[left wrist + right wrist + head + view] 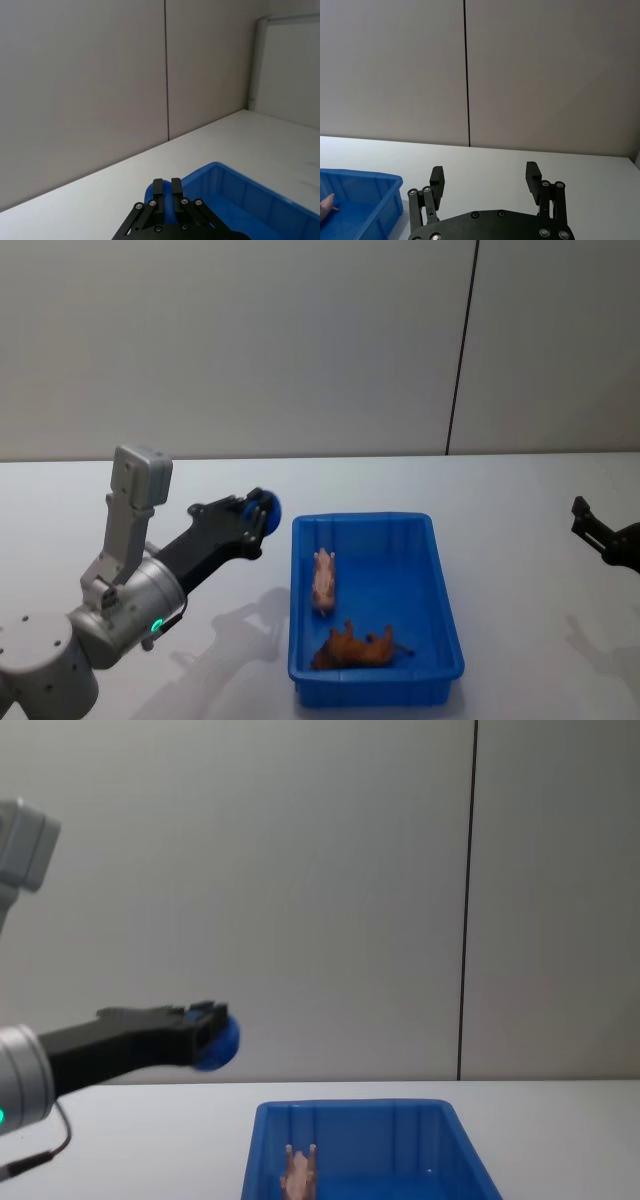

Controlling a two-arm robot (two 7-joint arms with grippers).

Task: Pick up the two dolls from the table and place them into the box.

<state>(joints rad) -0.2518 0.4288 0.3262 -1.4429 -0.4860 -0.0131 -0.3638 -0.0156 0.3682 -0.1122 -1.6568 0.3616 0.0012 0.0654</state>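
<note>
Aloft, the left end effector (262, 512) grips the blue doll (270, 508) just outside the box's (300, 585) left rim.

Bright blue box (447, 620), pinkish-tan doll (323, 581), white table (520, 500).

My work surface is the plain white table (520, 540), running back to where it meets the grey wall. The one thing I can see standing directly on it is the blue box (447, 600), set a little to my right of the middle and near my edge, its long sides running away from me. Faint grey shadows lie on the tabletop to the left of the box and over on my far right.
</note>
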